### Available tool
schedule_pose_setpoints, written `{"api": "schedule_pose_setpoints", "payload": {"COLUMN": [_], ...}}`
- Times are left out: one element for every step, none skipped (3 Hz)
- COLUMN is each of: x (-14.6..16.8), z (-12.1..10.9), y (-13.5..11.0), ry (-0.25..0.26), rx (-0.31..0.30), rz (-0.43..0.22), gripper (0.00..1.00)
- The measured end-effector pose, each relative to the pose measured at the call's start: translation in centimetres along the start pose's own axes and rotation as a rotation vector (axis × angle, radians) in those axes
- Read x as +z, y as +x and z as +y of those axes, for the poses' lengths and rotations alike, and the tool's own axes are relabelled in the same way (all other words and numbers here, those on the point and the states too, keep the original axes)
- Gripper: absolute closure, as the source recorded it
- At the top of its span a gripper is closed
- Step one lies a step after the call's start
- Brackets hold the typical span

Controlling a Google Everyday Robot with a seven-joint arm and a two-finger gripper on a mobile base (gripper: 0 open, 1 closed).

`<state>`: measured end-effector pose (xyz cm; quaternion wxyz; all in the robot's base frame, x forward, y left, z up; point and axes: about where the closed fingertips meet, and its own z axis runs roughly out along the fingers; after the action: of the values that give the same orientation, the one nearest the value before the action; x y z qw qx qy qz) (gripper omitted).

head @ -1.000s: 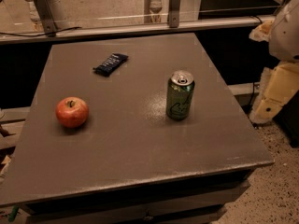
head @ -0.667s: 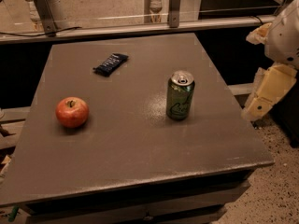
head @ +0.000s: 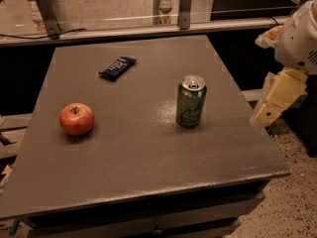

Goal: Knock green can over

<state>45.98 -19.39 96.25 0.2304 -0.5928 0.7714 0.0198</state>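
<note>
The green can [head: 191, 101] stands upright on the grey table [head: 148, 162], right of the middle, with its silver pull-tab top up and a pale swirl logo facing me. My gripper [head: 274, 101], pale yellow on a white arm, hangs off the table's right edge. It is to the right of the can, higher than the can's top and apart from it.
A red apple [head: 76, 118] sits on the left of the table. A flat dark blue wrapped bar [head: 117, 67] lies at the back, left of the can. A glass rail with metal posts [head: 185, 4] runs behind the table. Speckled floor [head: 297, 202] lies to the right.
My gripper has moved a little to the left, toward the table's right edge and the can. The can, apple and bar have not moved.
</note>
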Motion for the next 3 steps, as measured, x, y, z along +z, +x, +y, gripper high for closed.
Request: {"api": "schedule_pose_setpoints", "payload": {"x": [2.2, 4.8, 6.8], "z": [-0.2, -0.2, -0.2], "y": [-1.7, -3.3, -4.4], "ry": [-0.036, -0.074, -0.097], "rx": [-0.027, -0.046, -0.038], "rz": [-0.083, -0.165, -0.244], "gripper": [0.0, 0.0, 0.0]}}
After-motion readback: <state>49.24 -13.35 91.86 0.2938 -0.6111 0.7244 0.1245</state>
